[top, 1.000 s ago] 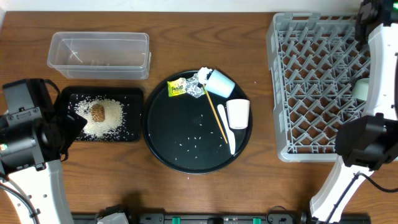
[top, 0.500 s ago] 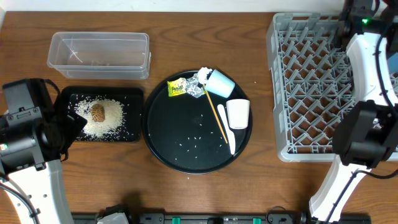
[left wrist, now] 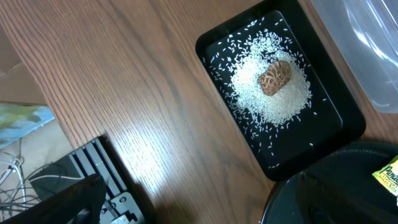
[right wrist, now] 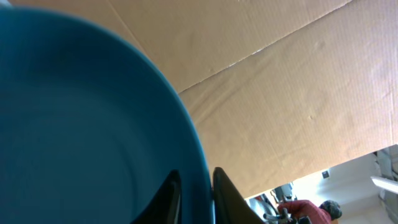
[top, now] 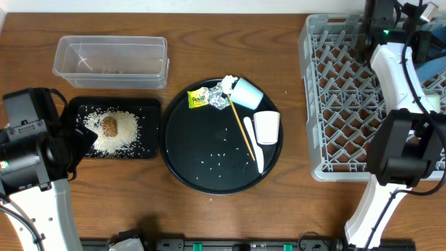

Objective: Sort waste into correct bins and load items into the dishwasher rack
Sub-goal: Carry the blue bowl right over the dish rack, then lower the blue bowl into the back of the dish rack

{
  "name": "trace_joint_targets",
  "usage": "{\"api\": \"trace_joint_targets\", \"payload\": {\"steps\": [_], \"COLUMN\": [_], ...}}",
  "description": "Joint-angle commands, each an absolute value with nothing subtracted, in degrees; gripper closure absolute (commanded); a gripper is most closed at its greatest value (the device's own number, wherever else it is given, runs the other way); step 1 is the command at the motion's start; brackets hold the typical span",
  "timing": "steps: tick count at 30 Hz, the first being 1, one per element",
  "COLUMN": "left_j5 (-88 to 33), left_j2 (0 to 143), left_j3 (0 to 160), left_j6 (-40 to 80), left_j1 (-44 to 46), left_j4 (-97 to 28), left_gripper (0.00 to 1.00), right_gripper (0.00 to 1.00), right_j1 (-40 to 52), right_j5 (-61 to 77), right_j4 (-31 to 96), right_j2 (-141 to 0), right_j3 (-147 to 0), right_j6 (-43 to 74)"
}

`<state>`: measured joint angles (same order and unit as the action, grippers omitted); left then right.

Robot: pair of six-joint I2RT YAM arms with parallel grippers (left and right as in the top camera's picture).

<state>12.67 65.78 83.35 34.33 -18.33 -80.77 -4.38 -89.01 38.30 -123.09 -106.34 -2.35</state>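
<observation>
The rim of the large dark blue bowl (right wrist: 93, 124) was bracketed by the right jaws at the square grey plastic rack's (top: 334, 84) right edge; whether it was pinched could not be told. The left jaws were spread.

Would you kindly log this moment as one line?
left gripper open, empty | right gripper astride dark blue bowl rim at dishwasher rack, grip unclear

Overhead looks straight down on the tabletop (top: 279, 42). Left wrist slants down from farther off, sharing the rice tray (left wrist: 329, 124). Right wrist looks past its fingers (right wrist: 166, 202), bowl (right wrist: 81, 124) very close.
</observation>
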Motion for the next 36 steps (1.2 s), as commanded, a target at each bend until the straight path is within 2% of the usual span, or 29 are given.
{"api": "trace_joint_targets", "payload": {"steps": [1,5,7,14,15,19,23,27,30,36], "left_j5": [13.8,13.8,13.8,13.8,13.8,13.8,13.8,13.8,13.8,13.8], "left_j2": [65.8,65.8,65.8,65.8,65.8,65.9,65.8,65.9,65.8,65.9], "left_j3": [83.6,83.6,83.6,83.6,83.6,83.6,83.6,83.6,83.6,83.6], "left_j6": [34.6,34.6,34.6,34.6,34.6,34.6,34.6,34.6,34.6,34.6], "left_j1": [-18.6,-18.6,-18.6,-18.6,-18.6,-18.6,-18.6,-18.6,-18.6,-18.6], "left_j4": [-80.9,-80.9,-80.9,-80.9,-80.9,-80.9,-80.9,-80.9,-80.9,-80.9], "left_gripper": [0.02,0.02,0.02,0.02,0.02,0.02,0.02,0.02,0.02,0.02], "right_gripper": [0.85,0.86,0.83,0.32,0.28,0.23,0.04,0.01,0.01,0.02], "right_j1": [-2.1,0.4,1.6,3.8,3.8,3.6,2.2,-0.4,-2.6,-6.0], "right_j5": [-90.6,-88.2,-87.8,-86.3,-86.1,-80.1,-67.5,-53.4,-40.6,-25.2], "right_j4": [37.3,35.5,35.0,34.9,34.9,37.5,46.4,54.5,57.9,63.5], "right_j2": [-123.4,-123.4,-123.4,-123.4,-123.4,-123.4,-123.4,-123.3,-123.3,-123.3], "right_j3": [-106.0,-106.0,-106.0,-106.0,-106.0,-106.0,-106.0,-106.5,-108.4,-114.4], "right_j6": [-3.6,-6.1,-6.1,-7.1,-7.8,-11.5,-8.2,1.5,1.9,0.6]}}
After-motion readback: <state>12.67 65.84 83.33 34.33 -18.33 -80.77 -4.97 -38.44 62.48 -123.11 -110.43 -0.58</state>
